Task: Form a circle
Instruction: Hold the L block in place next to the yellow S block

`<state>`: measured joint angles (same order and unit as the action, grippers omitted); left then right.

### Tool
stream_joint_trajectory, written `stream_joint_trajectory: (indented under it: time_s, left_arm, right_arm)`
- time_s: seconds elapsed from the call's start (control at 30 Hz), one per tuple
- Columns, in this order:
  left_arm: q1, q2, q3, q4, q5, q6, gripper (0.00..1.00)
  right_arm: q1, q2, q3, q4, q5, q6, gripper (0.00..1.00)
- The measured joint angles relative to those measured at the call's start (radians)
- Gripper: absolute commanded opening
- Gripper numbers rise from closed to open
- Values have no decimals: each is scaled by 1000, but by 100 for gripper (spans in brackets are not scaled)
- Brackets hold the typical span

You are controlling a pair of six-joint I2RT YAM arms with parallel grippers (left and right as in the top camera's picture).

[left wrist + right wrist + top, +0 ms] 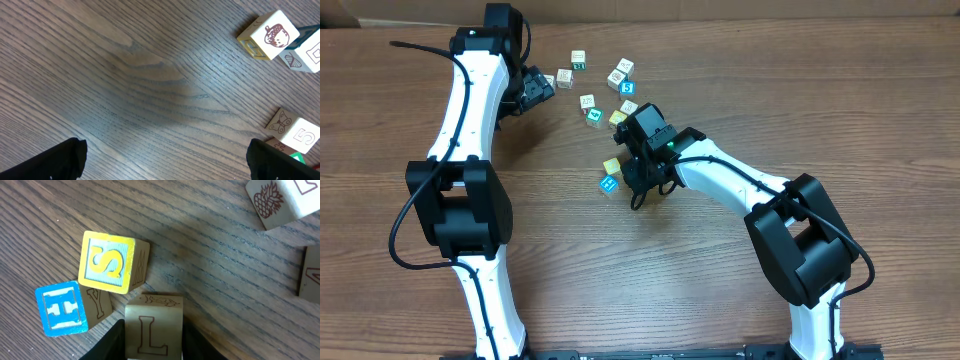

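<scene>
Cubes: a loose scatter of cubes (587,101) across the upper middle of the wooden surface (800,100), in no ring shape.
Right tool: the right tool (152,345) is clenched on the L cube (151,327), one black finger on each side.
In its way: the yellow S cube (106,262) sits just ahead of the L cube. The blue H cube (61,308) is at the S cube's corner, probably touching, though the angle hides the joint.
Farther off: the pineapple cube (280,200) lies well apart.
Left tool: the left tool (165,160) is released, jaws wide over bare wood.
Beside it: the acorn cube (267,35) and the 5 cube (300,136) lie off to one side.
Right arm: reaches in from the near right, elbow bent, wrist pointing down.
Left arm: stretched along the left side, wrist turned toward the scatter.
</scene>
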<state>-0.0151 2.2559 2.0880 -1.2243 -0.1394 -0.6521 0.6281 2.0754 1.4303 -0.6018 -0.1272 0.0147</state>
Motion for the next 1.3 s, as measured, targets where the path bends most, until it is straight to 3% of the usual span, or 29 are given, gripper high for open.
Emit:
stream_joint_trajectory:
  time_s: [0.27,0.57,1.3]
  left_arm:
    - [0,0,0,0,0,0,100]
    - [0,0,0,0,0,0,100]
    - [0,0,0,0,0,0,100]
  right_arm:
    - [0,0,0,-2,0,-3,42]
    - [0,0,0,-12,0,-6,28]
    - [0,0,0,-8,0,-8,33]
